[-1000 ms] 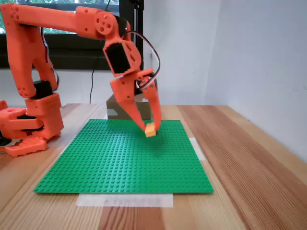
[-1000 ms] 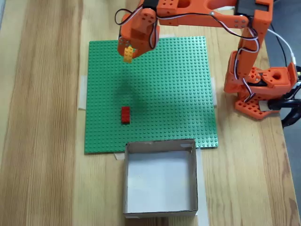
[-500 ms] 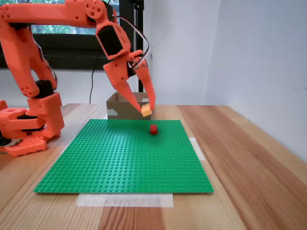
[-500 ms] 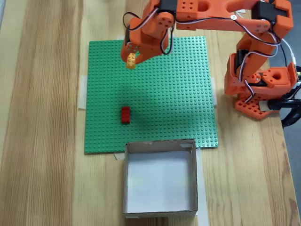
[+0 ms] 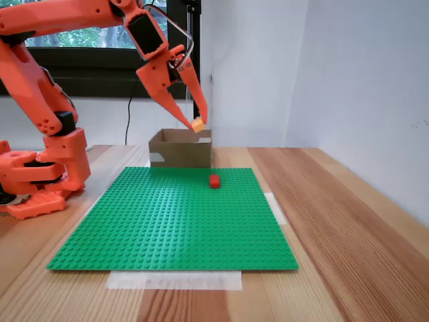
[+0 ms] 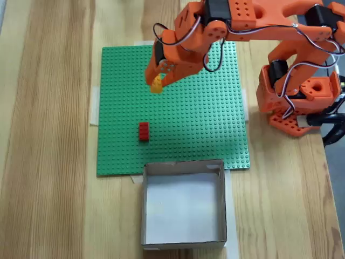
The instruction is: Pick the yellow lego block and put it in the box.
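My orange gripper [image 5: 196, 123] [image 6: 156, 84] is shut on the yellow lego block [image 5: 198, 125] [image 6: 156, 85] and holds it high in the air above the green baseplate [image 5: 174, 215] [image 6: 178, 108]. The brown cardboard box [image 5: 179, 149] [image 6: 183, 238] stands just off the baseplate's edge, far from me in the front fixed view and at the bottom of the top-down fixed view. Its inside looks pale and bare. The block hangs well short of the box in the top-down fixed view.
A small red brick [image 5: 214, 180] [image 6: 143, 131] sits on the baseplate between the gripper and the box. The arm's orange base [image 5: 40, 174] [image 6: 296, 102] stands beside the plate. A white wall [image 5: 362, 87] runs along the table's right side.
The gripper has lifted the yellow block off the baseplate and carried it higher, moving toward the box. The red brick, hidden behind the gripper a second ago in the front view, now shows.
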Controlling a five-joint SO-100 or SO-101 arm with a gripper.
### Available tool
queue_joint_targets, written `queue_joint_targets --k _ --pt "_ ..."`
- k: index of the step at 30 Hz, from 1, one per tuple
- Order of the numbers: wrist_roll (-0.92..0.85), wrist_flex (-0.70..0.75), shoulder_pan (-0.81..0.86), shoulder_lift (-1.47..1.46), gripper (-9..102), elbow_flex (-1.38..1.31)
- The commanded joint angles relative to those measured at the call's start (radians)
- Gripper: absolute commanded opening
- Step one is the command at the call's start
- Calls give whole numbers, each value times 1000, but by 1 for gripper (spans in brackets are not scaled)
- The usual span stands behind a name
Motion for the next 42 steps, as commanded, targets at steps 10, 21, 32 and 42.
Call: queue_joint_targets --k 10,21,32,42 --pt "80 46 -195 34 5 -18" --pt "167 109 -393 -60 6 -178" --pt "178 49 -457 -202 6 -218" --pt "227 137 -586 -333 6 -414"
